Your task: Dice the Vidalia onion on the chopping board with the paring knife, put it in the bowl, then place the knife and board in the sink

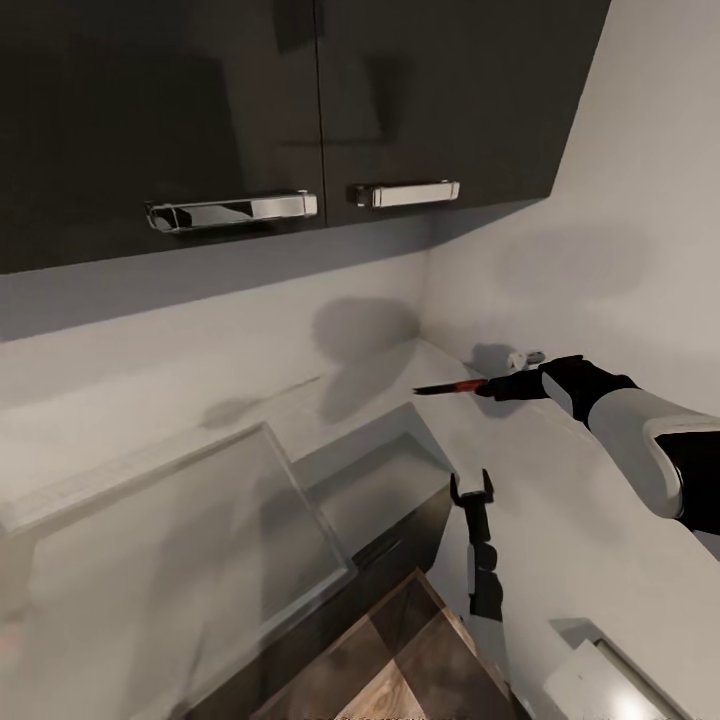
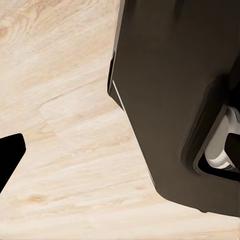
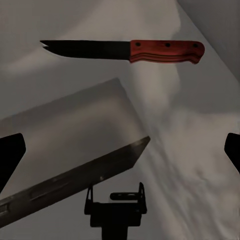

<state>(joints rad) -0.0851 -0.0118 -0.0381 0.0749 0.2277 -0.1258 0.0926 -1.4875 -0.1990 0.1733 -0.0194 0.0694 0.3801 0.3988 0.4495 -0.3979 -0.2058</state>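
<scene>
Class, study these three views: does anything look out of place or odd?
Yes. The paring knife appears to hang in the air: in the right wrist view the right pincer's fingertips sit spread wide, touching nothing.

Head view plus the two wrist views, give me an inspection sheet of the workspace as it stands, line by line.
Surface: grey countertop, mostly bare where visible.
Job's things: paring knife in the air just ahead of the right gripper, red handle toward it and blade pointing away; grey sink below and to the left of it.
Clutter: pale boxy object at the lower right of the head view, small white item by the wall behind the right gripper.
Grippers: right gripper stretched out over the countertop, jaws spread wide in its wrist view, contact with the knife not discernible; left gripper lower, jaws apart and holding nothing.
Cables: nothing seen.
Surroundings: dark wall cabinets with chrome handles overhead, pale wall, wooden floor below.
</scene>
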